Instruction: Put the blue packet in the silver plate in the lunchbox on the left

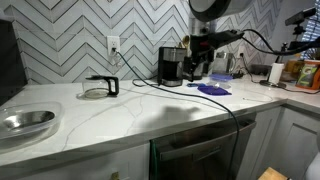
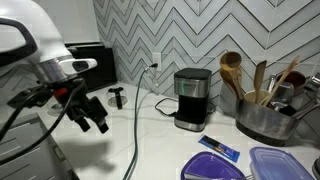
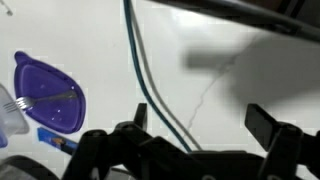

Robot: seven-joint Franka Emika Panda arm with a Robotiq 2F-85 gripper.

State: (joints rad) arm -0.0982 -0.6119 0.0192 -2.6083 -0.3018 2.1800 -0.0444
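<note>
The blue packet [image 2: 218, 149] lies flat on the white counter beside a purple lid [image 2: 212, 170]. It also shows at the lower left of the wrist view [image 3: 57, 139]. The silver plate [image 1: 28, 122] sits at the near end of the counter and I see nothing in it. A clear lunchbox [image 2: 284, 163] with a bluish rim stands to the right of the packet. My gripper [image 3: 200, 125] is open and empty above counter with a cable running across it. It shows in both exterior views [image 1: 195, 68] [image 2: 95, 118].
A black coffee maker [image 2: 190, 98] stands by the wall, its cable [image 3: 140, 70] running across the counter. A fork rests on the purple lid [image 3: 50, 95]. A metal pot of wooden utensils [image 2: 262, 112] is at the back. A glass coffee carafe stands near the outlet.
</note>
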